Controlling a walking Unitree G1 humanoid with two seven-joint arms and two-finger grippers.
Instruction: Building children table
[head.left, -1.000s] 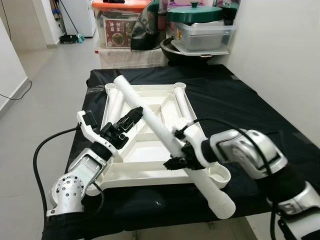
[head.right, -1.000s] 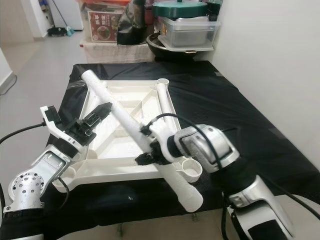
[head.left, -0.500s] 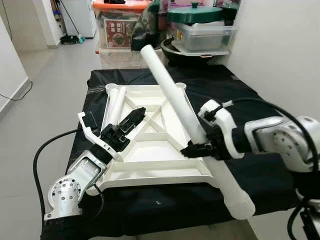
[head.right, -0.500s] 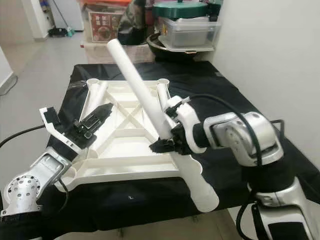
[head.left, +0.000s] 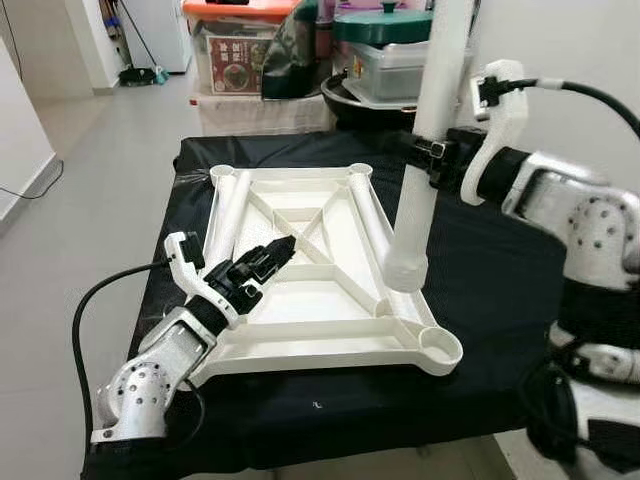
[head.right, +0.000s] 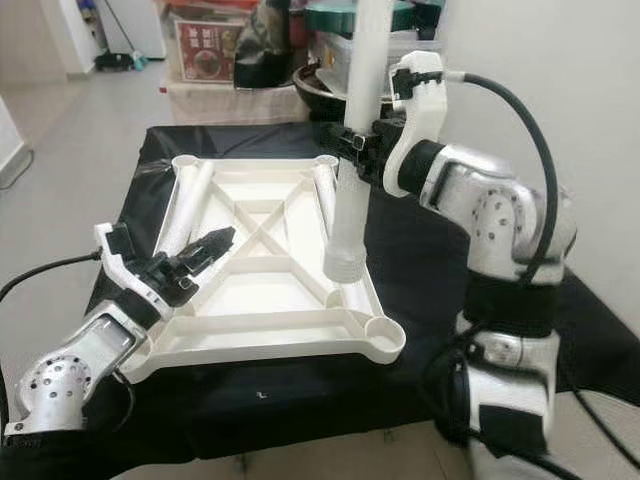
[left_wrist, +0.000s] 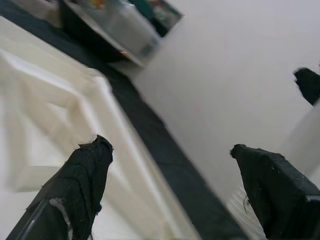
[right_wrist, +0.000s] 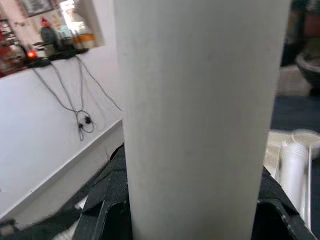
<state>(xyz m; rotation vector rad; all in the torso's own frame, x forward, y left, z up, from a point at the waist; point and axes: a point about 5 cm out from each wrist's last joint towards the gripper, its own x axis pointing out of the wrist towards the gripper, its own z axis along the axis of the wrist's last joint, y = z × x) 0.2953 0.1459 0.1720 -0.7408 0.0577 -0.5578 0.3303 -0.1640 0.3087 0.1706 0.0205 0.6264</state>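
The white children's tabletop (head.left: 320, 358) lies upside down on the black-covered table, its crossed ribs facing up. My right gripper (head.left: 432, 152) is shut on a white tube leg (head.left: 412, 220) and holds it almost upright. The leg's lower end hangs just above the tabletop's right rib, behind the round corner socket (head.left: 440, 346). Up close in the right wrist view, the leg (right_wrist: 200, 100) sits between the black fingers. Two more legs lie inside the tabletop, one along the left (head.left: 228, 212) and one along the right (head.left: 364, 212). My left gripper (head.left: 272, 256) hovers open over the tabletop's left part, holding nothing.
Storage boxes (head.left: 240, 50), a clear lidded tub (head.left: 400, 70) and a dark pan stand behind the table's far edge. A white wall (head.left: 560, 80) runs along the right side. Open floor (head.left: 90, 180) lies to the left.
My right arm has swung the leg up from a low slant across the tabletop to nearly upright, and carried it right and back. The left gripper has barely moved.
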